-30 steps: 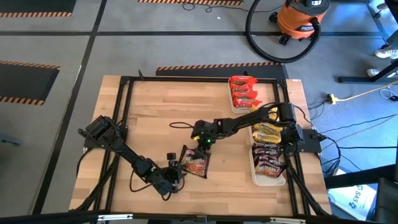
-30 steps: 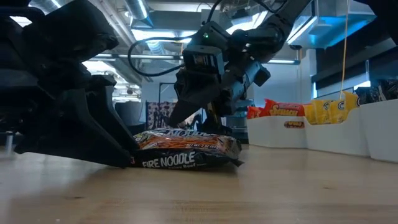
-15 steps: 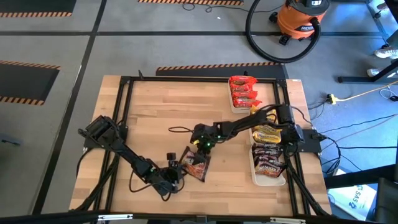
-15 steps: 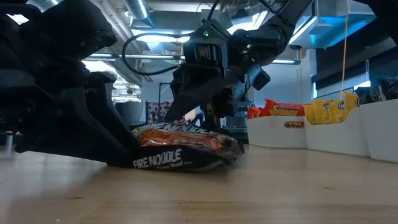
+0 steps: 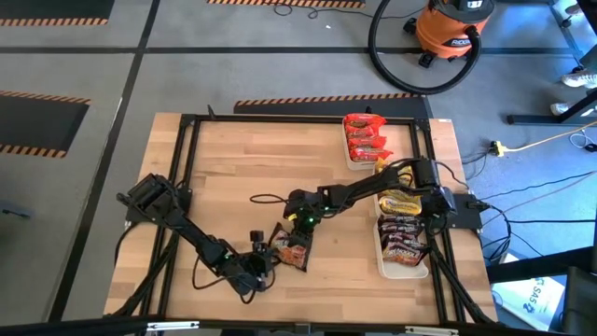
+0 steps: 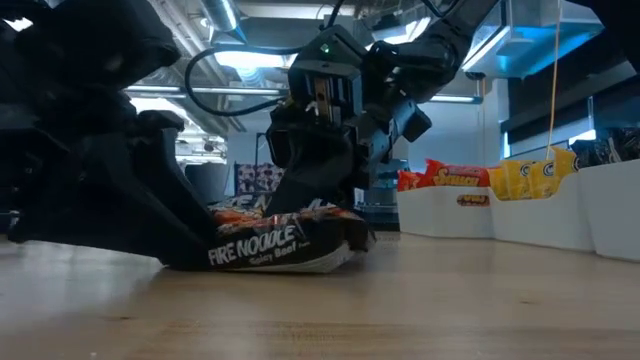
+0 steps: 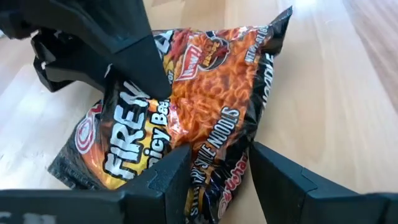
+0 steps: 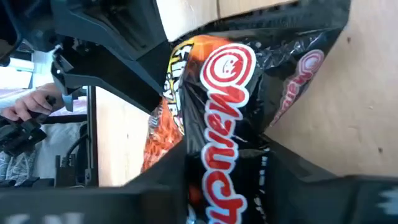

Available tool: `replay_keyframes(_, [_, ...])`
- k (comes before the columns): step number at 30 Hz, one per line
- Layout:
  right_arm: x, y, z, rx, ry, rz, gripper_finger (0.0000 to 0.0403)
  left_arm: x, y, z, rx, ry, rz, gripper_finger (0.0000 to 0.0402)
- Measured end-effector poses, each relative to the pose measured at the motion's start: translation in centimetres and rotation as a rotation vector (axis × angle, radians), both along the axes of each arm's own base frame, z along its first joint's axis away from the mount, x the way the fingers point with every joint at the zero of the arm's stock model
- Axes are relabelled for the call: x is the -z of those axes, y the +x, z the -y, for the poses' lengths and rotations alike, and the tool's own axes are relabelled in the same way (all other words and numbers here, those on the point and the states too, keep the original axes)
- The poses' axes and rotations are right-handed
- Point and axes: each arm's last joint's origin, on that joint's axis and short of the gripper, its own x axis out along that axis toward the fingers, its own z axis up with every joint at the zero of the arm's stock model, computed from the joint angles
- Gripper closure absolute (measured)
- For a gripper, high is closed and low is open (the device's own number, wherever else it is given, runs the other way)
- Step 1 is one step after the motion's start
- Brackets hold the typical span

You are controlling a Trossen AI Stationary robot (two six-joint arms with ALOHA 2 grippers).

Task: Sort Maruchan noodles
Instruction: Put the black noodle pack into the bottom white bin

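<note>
Grey floor (image 5: 233, 56), orange shop vacuum (image 5: 452, 28)

Black noodle packet (image 7: 205, 106) printed with orange noodles, white "FIRE NOODLE" lettering and a red-and-white round logo. Pale wood-grain table (image 5: 233, 168) inside a black frame (image 5: 187, 140). White trays (image 6: 520, 215) along the right: red packets (image 5: 366, 138) farthest, yellow packets (image 5: 399, 194) in the middle, dark maroon packets (image 5: 403, 241) nearest. Dark arms, small green light (image 5: 300, 220) on the right one. Orange vacuum (image 5: 452, 28) on grey floor.
</note>
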Motion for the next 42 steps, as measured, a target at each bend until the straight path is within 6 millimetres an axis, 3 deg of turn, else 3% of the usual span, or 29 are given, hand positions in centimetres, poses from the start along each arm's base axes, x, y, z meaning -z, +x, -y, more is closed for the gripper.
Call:
replay_keyframes(4, [0.0,0.0,0.0,-0.021,-0.008,0.021,0.0313,-0.2,-0.4,0.5,0.015,0.007,0.003,0.0244])
replay_keyframes(8, [-0.6,-0.1,0.0,-0.041,-0.004,0.032,0.0324,-0.4,-0.9,1.1,0.04,0.013,0.005,0.0243])
replay_keyframes(13, [-2.5,-0.9,0.0,-0.052,-0.043,0.016,0.0327,-1.3,-1.7,1.9,0.07,0.008,0.02,0.0243])
replay_keyframes(18, [-5.6,-2.5,-1.4,-0.077,-0.137,0.006,0.0328,-2.5,-2.8,2.6,0.115,-0.015,0.016,0.0243])
replay_keyframes(26, [-11.4,-6.7,-4.9,-0.088,-0.385,0.02,0.0329,-3.3,-3.5,3.1,0.14,-0.024,0.032,0.0243])
replay_keyframes(33, [-15.3,-11.0,-7.9,-0.106,-0.45,0.028,0.0357,-3.3,-3.5,3.1,0.14,-0.027,0.031,0.0243])
replay_keyframes(42, [-18.8,-18.1,-10.9,-0.105,-0.516,-0.054,0.0365,-3.3,-3.4,3.1,0.139,-0.028,0.03,0.0243])
